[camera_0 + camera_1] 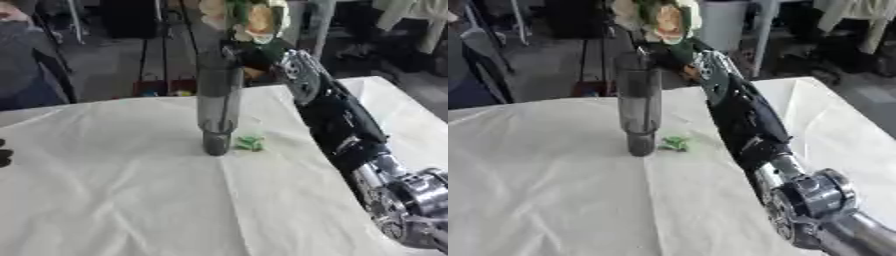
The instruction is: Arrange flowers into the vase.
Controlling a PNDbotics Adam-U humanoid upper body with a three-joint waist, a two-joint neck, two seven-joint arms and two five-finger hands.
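Soft, even light on the pale tablecloth (131, 190), faint shadows, dim background, both views blurry.

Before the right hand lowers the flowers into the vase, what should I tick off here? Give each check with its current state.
1. Vase upright on the white tablecloth: ok.
2. Flowers held up by the right hand, near the vase mouth: ok.
3. Stems lined up with the vase opening: cannot tell; the hand and dark glass hide them.
4. Right hand's fingers closed round the stems: ok.
5. Small green piece lying on the cloth beside the vase base, apart from it: ok, not in the way.
6. Left hand out of the way: only a dark shape shows at the left edge; ok.
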